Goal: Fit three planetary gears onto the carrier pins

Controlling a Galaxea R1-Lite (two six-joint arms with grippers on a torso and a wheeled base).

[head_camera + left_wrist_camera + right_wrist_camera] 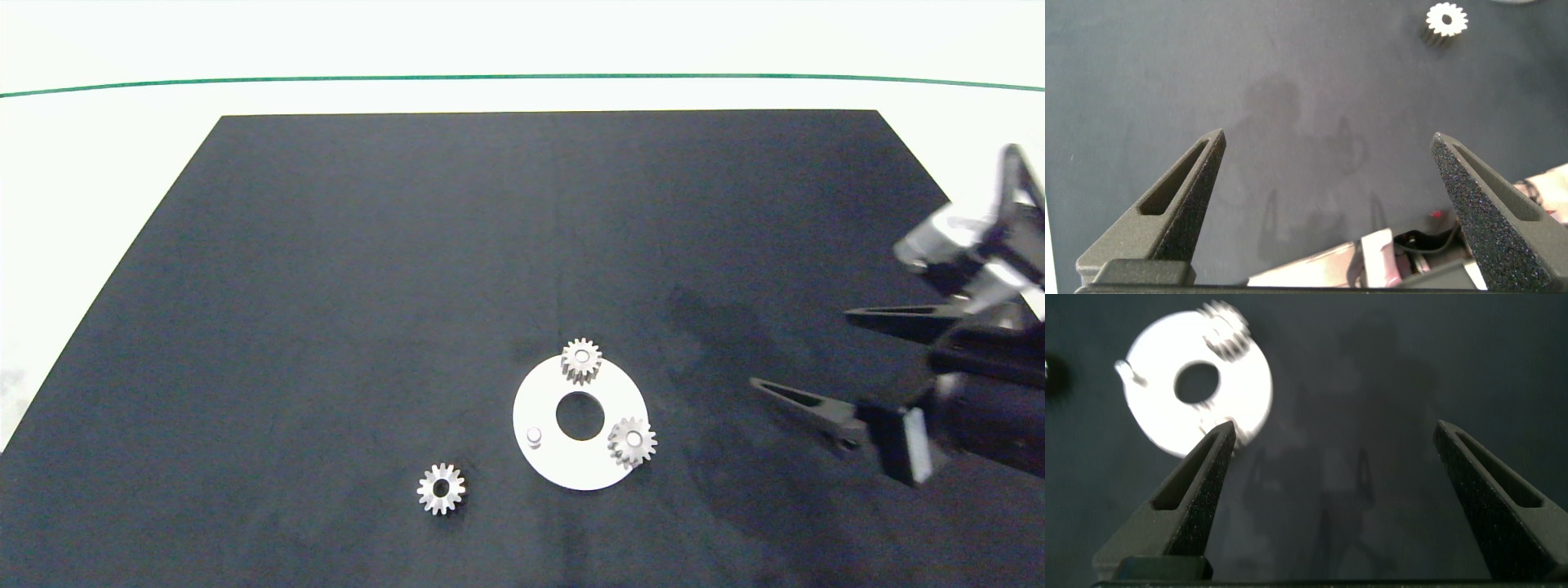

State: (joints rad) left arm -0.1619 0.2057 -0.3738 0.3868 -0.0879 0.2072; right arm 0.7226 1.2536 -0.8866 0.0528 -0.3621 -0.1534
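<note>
A white surface [114,163] with a thin green line [522,77] across its far side carries a large black mat [367,286]. On the mat lie a white disc [543,461] with a central hole and, just beside it, one loose silvery gear [441,489], lying flat.

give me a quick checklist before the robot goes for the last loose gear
1. Two small silvery metal spur gears seated on pins of the flat white round disc: far gear and right gear: ok.
2. Third short silvery pin bare and free: ok.
3. Third gear lying flat on the black mat, apart from the disc: ok.
4. Right gripper open, empty, off to the disc's right: ok.
5. Left gripper open, empty, above bare mat: ok.
6. Pin upright: ok.
</note>
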